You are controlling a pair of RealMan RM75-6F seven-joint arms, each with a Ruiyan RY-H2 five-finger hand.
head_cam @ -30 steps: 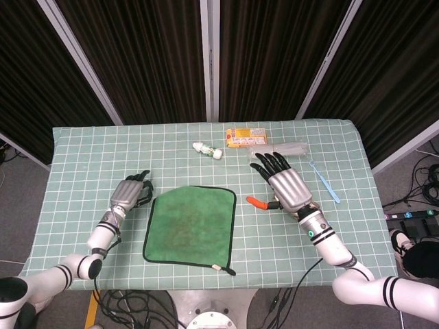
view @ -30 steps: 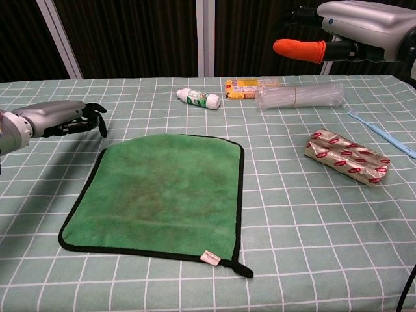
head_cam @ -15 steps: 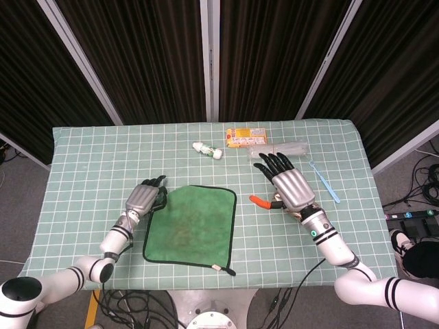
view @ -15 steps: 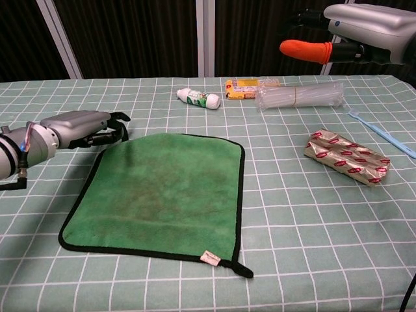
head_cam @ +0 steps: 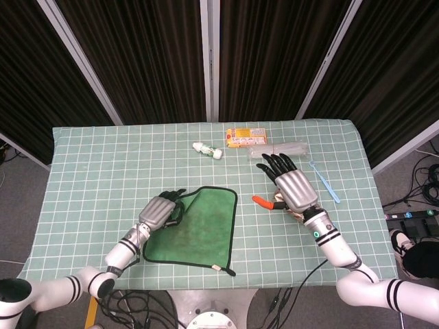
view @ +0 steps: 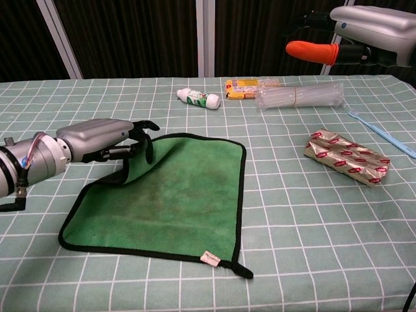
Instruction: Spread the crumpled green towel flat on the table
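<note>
The green towel (head_cam: 206,223) with a black hem lies mostly flat at the front middle of the checked table. Its far left corner is lifted and folded inward over the cloth (view: 140,159). My left hand (head_cam: 159,211) grips that raised corner, seen low over the towel's left side in the chest view (view: 104,138). My right hand (head_cam: 293,186) hovers above the table to the right of the towel, fingers spread and holding nothing. In the chest view it shows high at the top right (view: 367,29) with its orange thumb tip.
At the back stand a small white tube (view: 198,98), a yellow box (view: 242,84) and a clear plastic pack (view: 299,96). A blue toothbrush (view: 383,133) and a foil packet (view: 348,164) lie at the right. The table's front edge is close to the towel.
My left hand has moved right from beside the towel onto its far left corner, taken hold and pulled it up and inward. My right hand has barely moved.
</note>
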